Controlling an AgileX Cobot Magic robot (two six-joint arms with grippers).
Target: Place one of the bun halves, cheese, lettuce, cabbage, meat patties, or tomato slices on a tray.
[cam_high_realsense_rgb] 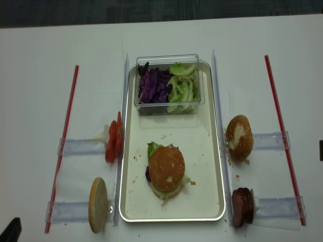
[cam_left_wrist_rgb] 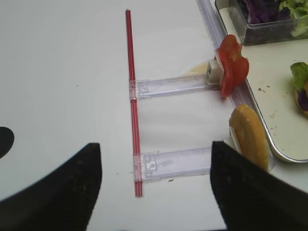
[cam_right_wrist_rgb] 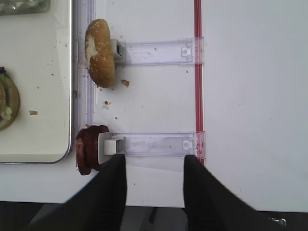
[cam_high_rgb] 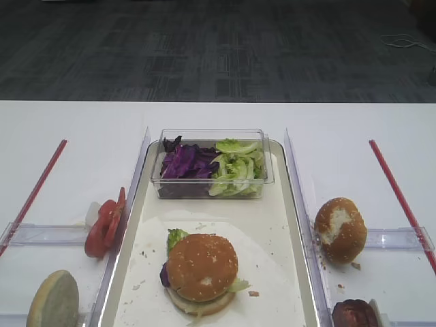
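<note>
White tabletop (cam_high_rgb: 82, 122) fills the scene, with dark carpet beyond its far edge. On the tray (cam_high_realsense_rgb: 212, 151) sits a stacked burger: the domed bun top (cam_high_realsense_rgb: 166, 168) caps it, with lettuce (cam_high_realsense_rgb: 153, 148) and a bit of purple cabbage (cam_high_realsense_rgb: 148, 175) peeking out at its edges. A clear box (cam_high_realsense_rgb: 166, 61) at the tray's far end holds more cabbage and lettuce.

Off the tray, on the left, tomato slices (cam_high_realsense_rgb: 113, 143) stand on edge in a clear side holder (cam_high_realsense_rgb: 81, 147), and a pale flat bun half (cam_high_realsense_rgb: 98, 204) stands nearer. On the right, a bun with a torn white patch (cam_high_realsense_rgb: 239, 138) and meat patties (cam_high_realsense_rgb: 241, 206) stand on edge against their own holders.

Neither arm is over the tray. The right gripper (cam_right_wrist_rgb: 154, 175) hangs back near the tabletop's front edge, its fingers apart and holding nothing, just beside the patties' holder. The left gripper (cam_left_wrist_rgb: 156, 178) is likewise spread wide and empty, near the pale bun half.

With the bun top resting on the stack, the placement looks finished. A next move would call for choosing another ingredient, lowering over it and closing squarely on its upright edge.
</note>
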